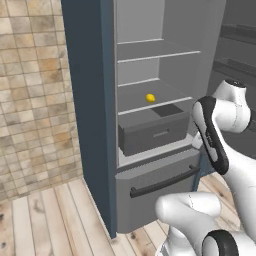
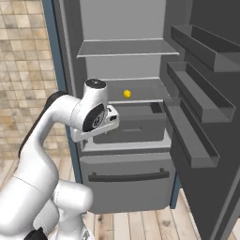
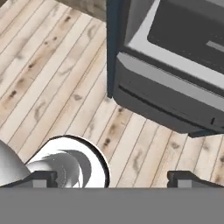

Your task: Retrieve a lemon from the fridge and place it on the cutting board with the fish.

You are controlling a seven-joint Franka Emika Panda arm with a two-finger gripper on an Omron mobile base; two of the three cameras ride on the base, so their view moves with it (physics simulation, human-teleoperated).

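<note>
The fridge (image 1: 150,150) stands open, and the lemon (image 1: 150,98) sits alone on the middle shelf, centre of the left base frame, just above the grey drawer (image 1: 155,131). In the right base frame the arm's white wrist covers that drawer's left end, while the door bins (image 2: 197,98) fill the right side — the other base camera cuts them off. The gripper (image 3: 114,178), at the bottom of the hand frame, is spread wide and grasps nothing — plank floor (image 3: 57,74) and the fridge's lower drawer front (image 3: 166,98) lie beyond its fingertips.
</note>
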